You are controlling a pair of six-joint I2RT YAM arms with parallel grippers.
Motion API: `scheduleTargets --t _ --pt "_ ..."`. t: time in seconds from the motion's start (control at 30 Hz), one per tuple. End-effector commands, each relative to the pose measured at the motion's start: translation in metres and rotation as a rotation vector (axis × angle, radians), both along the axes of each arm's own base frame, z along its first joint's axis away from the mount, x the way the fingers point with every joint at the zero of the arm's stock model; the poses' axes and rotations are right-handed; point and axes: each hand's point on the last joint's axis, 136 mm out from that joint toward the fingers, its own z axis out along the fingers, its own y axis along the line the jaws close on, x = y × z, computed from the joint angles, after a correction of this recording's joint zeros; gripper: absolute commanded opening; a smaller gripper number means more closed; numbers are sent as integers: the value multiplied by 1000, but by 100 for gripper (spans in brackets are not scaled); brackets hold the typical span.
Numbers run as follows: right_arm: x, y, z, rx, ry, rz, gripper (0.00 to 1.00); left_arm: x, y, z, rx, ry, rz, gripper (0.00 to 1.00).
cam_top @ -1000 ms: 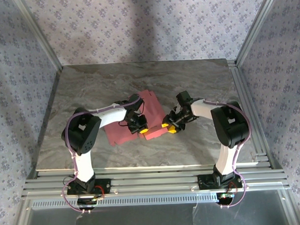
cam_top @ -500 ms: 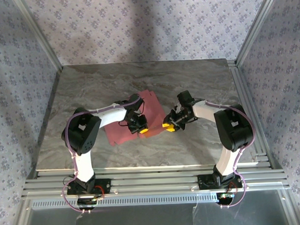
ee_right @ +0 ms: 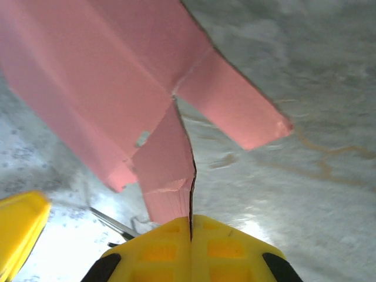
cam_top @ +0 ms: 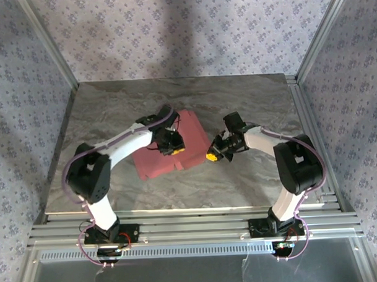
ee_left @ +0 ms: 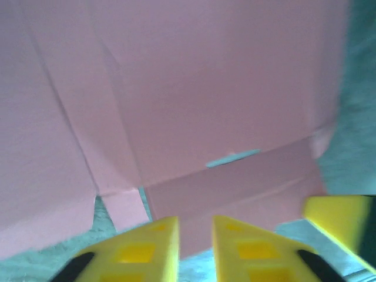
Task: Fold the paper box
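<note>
Paper box: thin pink-red cardboard paper box, an opened-out sheet lying near the middle of the grey marble-patterned worktop, slightly left of centre.
Box edges: from the left wrist, straight creases cross the sheet. A long flap runs along its near edge, with a small tab beside it. A short slit shows the worktop through.
Right-hand flaps: from the right wrist, one flap with a blunt corner juts out over bare worktop. A narrower flap runs down to the fingertips.
Left end effector: left end effector is over the box's near edge. Its yellow fingers are a narrow gap apart, with the long flap showing through the gap.
Right end effector: right end effector is at the box's right edge. Its yellow fingers are pressed together, with the narrow flap's dark edge running into the seam, so it appears clamped on the paper box.
Spacing: the two end effectors sit near each other, with one corner of the box between them.
Open room: bare worktop lies beyond the box's far edge and to the right of the right arm. A strip is also bare along the near edge and on the left.
Surround: aluminium frame rails border the worktop, and floral-papered walls stand behind them.
</note>
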Motion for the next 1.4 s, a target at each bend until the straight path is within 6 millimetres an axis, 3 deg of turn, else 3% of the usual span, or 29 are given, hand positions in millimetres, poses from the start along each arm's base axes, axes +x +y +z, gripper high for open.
scheduleTargets --t 0.0,0.1,0.23,0.4,0.47,0.63,0.73,0.8,0.97,1.27,1.37 --pt "42 -2 71 12 -143 -120 0 11 10 86 14 -253 -81 33" --pt "63 -1 117 6 -209 -155 0 9 8 128 33 -424 -203 39" --pt "73 -1 150 4 -221 -201 0 -6 -9 172 150 -705 -424 46" --pt "78 7 189 38 -254 -221 0 -15 -26 192 376 -1034 -595 50" --pt "76 9 196 35 -250 -213 0 -15 -31 198 410 -1116 -632 52" --pt "71 10 207 51 -245 -224 0 -11 -39 187 570 -1163 -747 56" --pt "66 11 214 71 -243 -226 0 -2 -37 197 686 -1252 -701 63" --pt "63 11 220 80 -249 -226 0 -3 -43 201 673 -1305 -724 68" --pt "57 10 224 112 -239 -229 0 -4 -68 172 634 -1256 -861 67" --pt "42 9 228 150 -209 -231 0 37 -77 169 686 -1229 -783 66" --pt "41 6 229 158 -203 -240 0 45 -81 161 703 -1206 -778 58"
